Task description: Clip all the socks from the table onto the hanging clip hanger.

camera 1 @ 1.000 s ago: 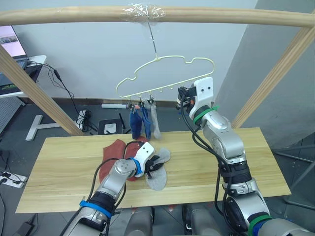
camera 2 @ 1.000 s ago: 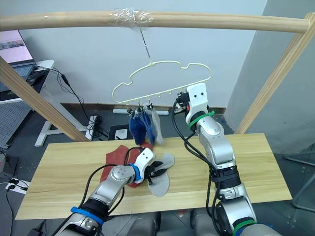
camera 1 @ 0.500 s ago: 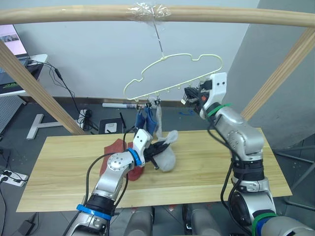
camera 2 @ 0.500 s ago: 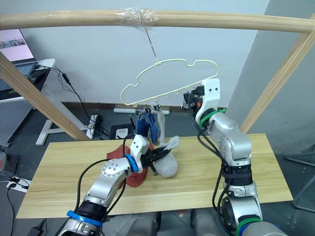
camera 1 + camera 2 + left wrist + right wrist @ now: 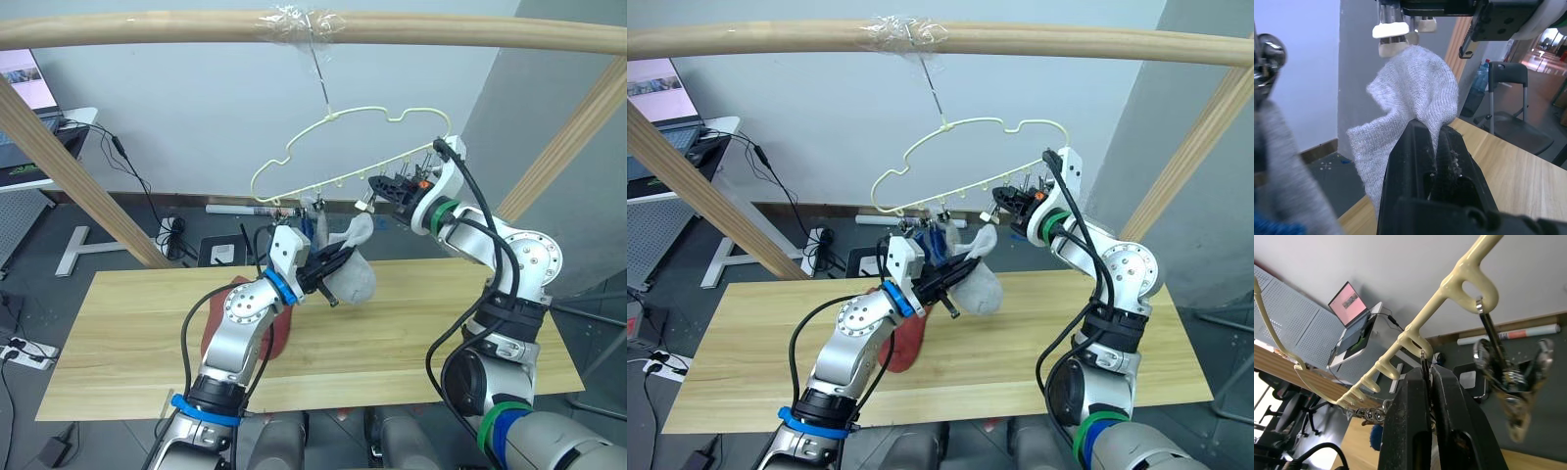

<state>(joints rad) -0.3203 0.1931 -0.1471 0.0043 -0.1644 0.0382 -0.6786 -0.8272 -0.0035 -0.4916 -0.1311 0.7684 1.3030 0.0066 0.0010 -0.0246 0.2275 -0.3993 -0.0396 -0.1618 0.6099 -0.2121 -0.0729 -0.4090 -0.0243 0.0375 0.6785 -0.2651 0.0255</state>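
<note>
My left gripper (image 5: 333, 264) is shut on a light grey sock (image 5: 355, 276) and holds it in the air above the table (image 5: 441, 313), just under the clip hanger (image 5: 333, 117). The sock's top edge (image 5: 1410, 83) nearly touches the pale-tipped clips (image 5: 1391, 34). My right gripper (image 5: 380, 186) is at the hanger's lower wire, shut on the thin metal of a clip (image 5: 1422, 360). Another clip (image 5: 1508, 377) dangles free beside it. Blue socks and a grey sock (image 5: 936, 240) hang from the hanger's left clips. Rust-red socks (image 5: 901, 343) lie on the table under my left arm.
A round wooden pole frame (image 5: 147, 29) spans overhead, with slanted legs at the left (image 5: 59, 166) and right (image 5: 558, 147). The hanger's hook is taped to the top pole. A laptop on a desk (image 5: 666, 108) stands far left, with cables on the floor behind the table.
My left gripper has lifted the grey sock off the table up to the hanger's clips. My right gripper has shifted right and the hanger has swung with it.
</note>
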